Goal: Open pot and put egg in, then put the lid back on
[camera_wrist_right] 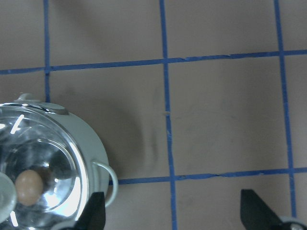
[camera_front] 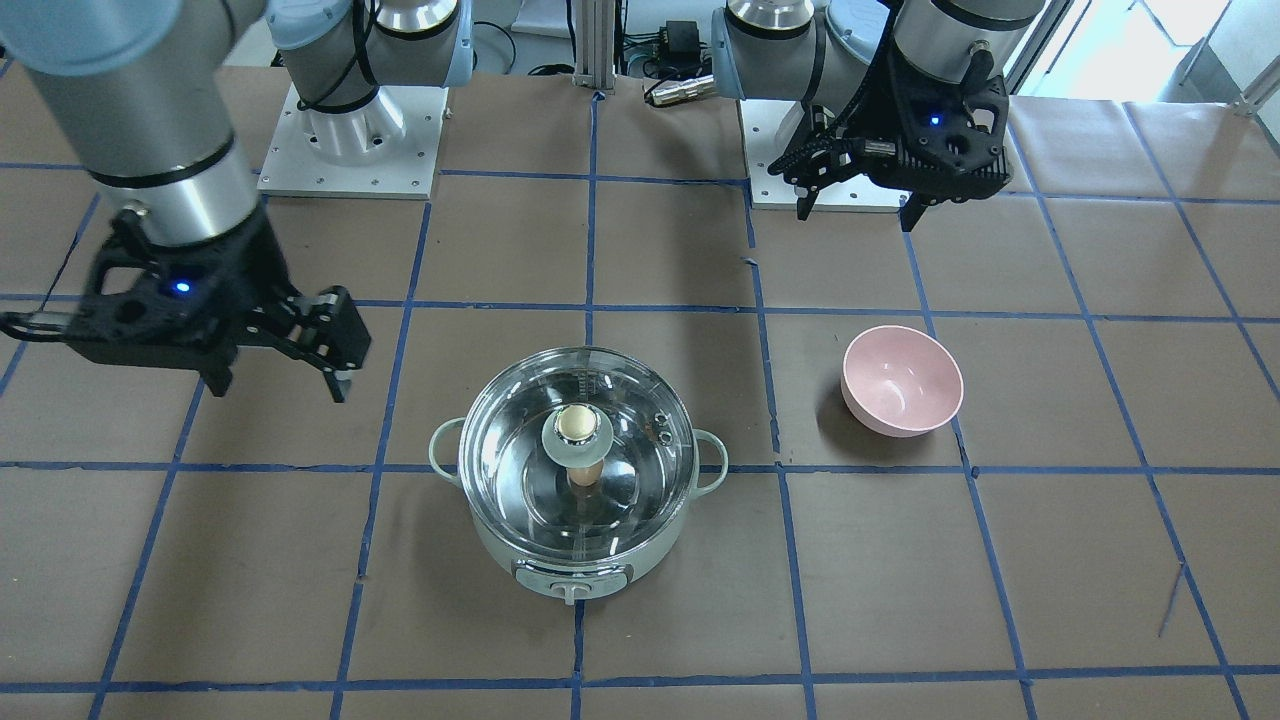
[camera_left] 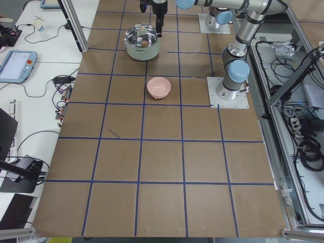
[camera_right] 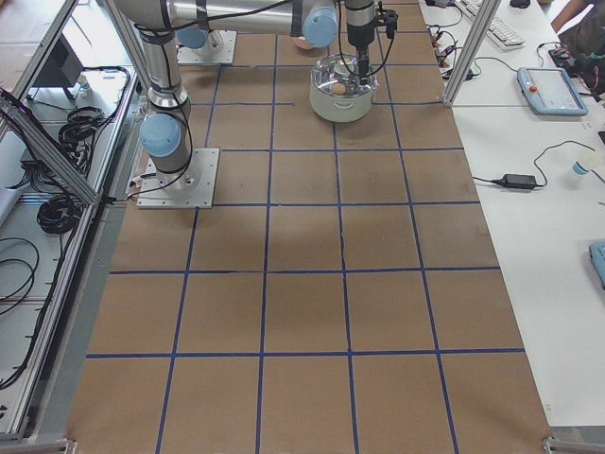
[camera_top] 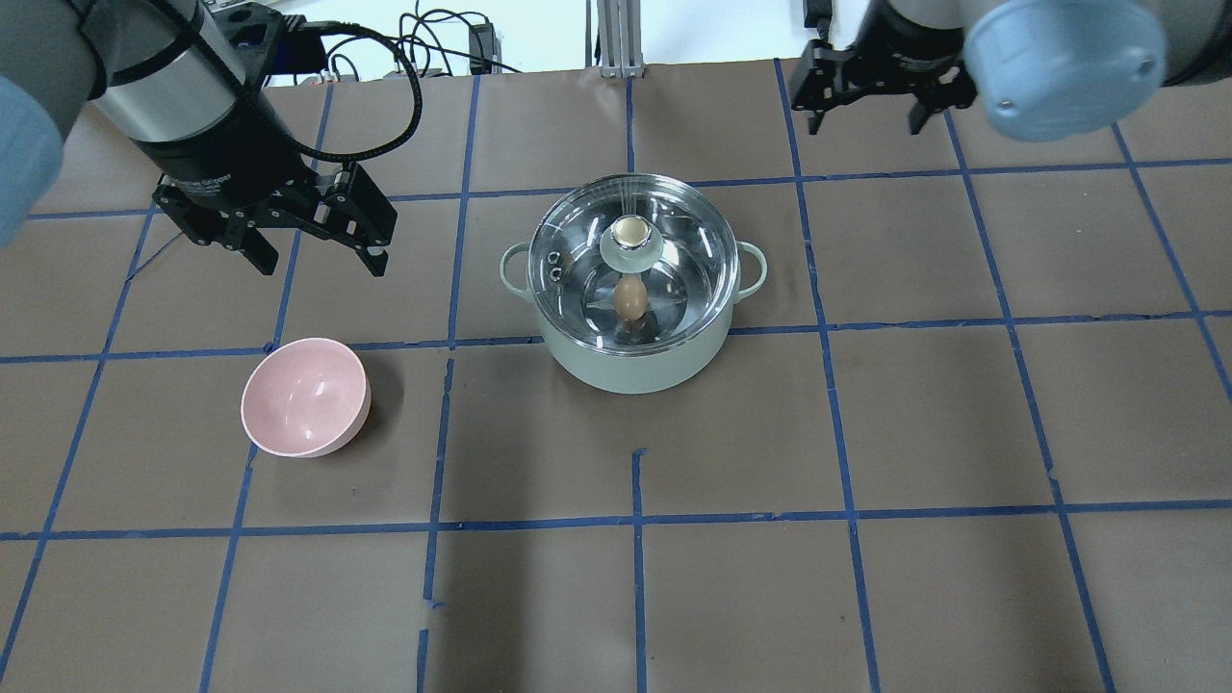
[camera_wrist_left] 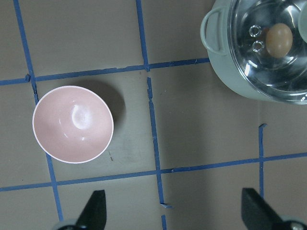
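Observation:
The pale-green pot [camera_top: 626,368] stands at the table's middle with the glass lid [camera_top: 685,252] sitting on it. The tan egg [camera_top: 630,299] lies inside on the steel bottom, seen through the glass. In the front view the egg [camera_front: 583,473] is partly hidden under the lid's beige knob [camera_front: 574,424]. My left gripper [camera_top: 320,265] is open and empty, up in the air left of the pot. My right gripper [camera_top: 864,123] is open and empty, high beyond the pot's right side. The left wrist view shows the egg [camera_wrist_left: 278,40] in the pot; the right wrist view shows it too [camera_wrist_right: 29,186].
An empty pink bowl [camera_top: 306,397] stands left of the pot, below my left gripper; it also shows in the left wrist view [camera_wrist_left: 73,124]. The brown table carries a grid of blue tape lines [camera_top: 635,520]. The arm bases [camera_front: 345,130] are at the robot's edge.

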Controlling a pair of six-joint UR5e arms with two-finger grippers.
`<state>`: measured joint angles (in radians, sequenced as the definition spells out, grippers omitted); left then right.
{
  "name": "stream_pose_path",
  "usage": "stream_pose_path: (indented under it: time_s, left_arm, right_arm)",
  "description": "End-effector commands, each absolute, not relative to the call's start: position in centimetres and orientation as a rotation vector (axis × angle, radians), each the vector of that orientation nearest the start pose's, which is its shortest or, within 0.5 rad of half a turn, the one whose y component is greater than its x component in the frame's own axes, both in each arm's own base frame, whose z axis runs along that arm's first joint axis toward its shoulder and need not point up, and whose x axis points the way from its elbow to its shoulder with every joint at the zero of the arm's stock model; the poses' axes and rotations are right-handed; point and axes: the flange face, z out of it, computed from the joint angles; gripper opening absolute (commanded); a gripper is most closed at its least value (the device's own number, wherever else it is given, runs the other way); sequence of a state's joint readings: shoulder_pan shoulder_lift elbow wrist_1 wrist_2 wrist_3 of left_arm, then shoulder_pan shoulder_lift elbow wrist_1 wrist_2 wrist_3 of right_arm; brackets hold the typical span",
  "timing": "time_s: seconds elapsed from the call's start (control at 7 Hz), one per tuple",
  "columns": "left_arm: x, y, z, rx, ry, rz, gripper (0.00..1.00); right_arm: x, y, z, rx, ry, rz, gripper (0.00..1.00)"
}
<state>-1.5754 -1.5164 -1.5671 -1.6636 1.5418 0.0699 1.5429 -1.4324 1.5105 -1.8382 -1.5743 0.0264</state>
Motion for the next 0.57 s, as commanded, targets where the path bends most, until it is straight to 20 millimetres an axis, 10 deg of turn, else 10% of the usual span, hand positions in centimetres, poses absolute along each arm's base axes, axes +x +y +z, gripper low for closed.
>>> stream_pose_path:
  time_s: [0.0,0.43]
  left_arm:
    - [-13.83,-46.47,50.66,0.104,3.17,0.047,1.0]
    - [-13.83,-46.43,50.8,0.104,3.17,0.043,1.0]
  right_arm:
    - [6.73,-55.58,47.47,0.061,3.149,-0.221,1.0]
    - [7.1,-54.98,46.96,0.05,3.144,-0.205,1.0]
